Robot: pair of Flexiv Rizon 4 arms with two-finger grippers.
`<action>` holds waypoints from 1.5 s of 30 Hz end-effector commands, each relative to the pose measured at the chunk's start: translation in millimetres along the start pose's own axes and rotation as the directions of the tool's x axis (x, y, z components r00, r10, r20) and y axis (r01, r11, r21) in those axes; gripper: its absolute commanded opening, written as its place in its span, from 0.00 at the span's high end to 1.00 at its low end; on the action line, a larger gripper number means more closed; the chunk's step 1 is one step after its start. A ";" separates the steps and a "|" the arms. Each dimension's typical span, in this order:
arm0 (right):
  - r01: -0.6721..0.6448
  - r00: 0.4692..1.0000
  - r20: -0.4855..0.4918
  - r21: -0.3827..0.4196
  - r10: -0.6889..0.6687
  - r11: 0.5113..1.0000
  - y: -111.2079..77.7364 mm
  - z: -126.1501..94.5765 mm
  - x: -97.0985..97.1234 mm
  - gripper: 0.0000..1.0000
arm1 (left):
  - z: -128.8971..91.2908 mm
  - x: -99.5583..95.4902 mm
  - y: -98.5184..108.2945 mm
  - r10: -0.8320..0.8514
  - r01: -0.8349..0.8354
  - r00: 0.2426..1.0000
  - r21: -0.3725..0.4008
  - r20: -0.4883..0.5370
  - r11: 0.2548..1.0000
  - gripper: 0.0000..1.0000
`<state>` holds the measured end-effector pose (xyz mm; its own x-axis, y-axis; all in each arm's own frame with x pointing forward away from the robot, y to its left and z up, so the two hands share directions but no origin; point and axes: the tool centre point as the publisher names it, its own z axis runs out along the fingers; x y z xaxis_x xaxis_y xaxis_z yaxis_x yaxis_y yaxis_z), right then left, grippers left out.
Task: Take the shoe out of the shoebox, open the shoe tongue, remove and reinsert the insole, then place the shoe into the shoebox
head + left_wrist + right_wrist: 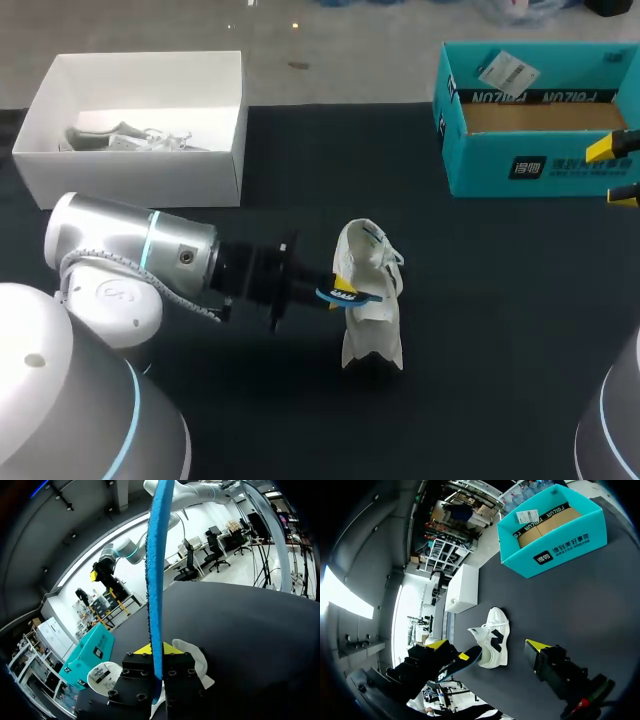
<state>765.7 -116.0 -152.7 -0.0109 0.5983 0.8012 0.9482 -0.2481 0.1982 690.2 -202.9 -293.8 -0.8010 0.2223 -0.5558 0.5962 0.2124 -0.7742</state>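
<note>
A white shoe (372, 300) with a black side mark (495, 639) rests on the black table near the middle. My left gripper (338, 294) is above the shoe, shut on a blue-and-black insole (348, 296). In the left wrist view the insole (155, 580) stands edge-on between the yellow tips of that gripper (156, 651), with the shoe (194, 656) just beneath. The teal shoebox (530, 165) sits open at the back right. My right gripper (618, 172) hangs open in front of the shoebox, far from the shoe, with nothing between its fingers (537, 646).
An open white box (140, 165) stands at the back left with a pale item inside. A paper tag (508, 72) lies on the shoebox's far rim. Bare black table (500, 320) stretches between the shoe and my right arm.
</note>
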 end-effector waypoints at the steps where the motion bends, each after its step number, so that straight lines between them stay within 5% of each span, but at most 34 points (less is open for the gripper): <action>1: -0.001 1.000 0.003 -0.001 0.001 1.000 -1.0 0.4 0.0 0.00 | 1.7 2.0 2.7 -0.006 0.006 1.000 -0.017 0.003 1.000 1.00; 18: -0.001 1.000 0.003 -0.001 0.001 1.000 -1.0 0.4 0.0 0.00 | -15.7 -22.7 -32.6 0.045 -0.043 0.995 -0.026 0.087 0.999 1.00; 45: -0.001 1.000 0.003 -0.001 0.001 1.000 -1.0 0.4 0.0 0.00 | 1.3 -17.4 19.9 0.019 -0.015 0.999 -0.101 0.041 0.995 1.00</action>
<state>765.7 -115.9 -152.9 -0.0109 0.5990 0.8007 0.9483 -0.2478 0.1983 713.9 -201.1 -299.1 -0.7897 0.1828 -0.5857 0.6123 0.2950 -0.7335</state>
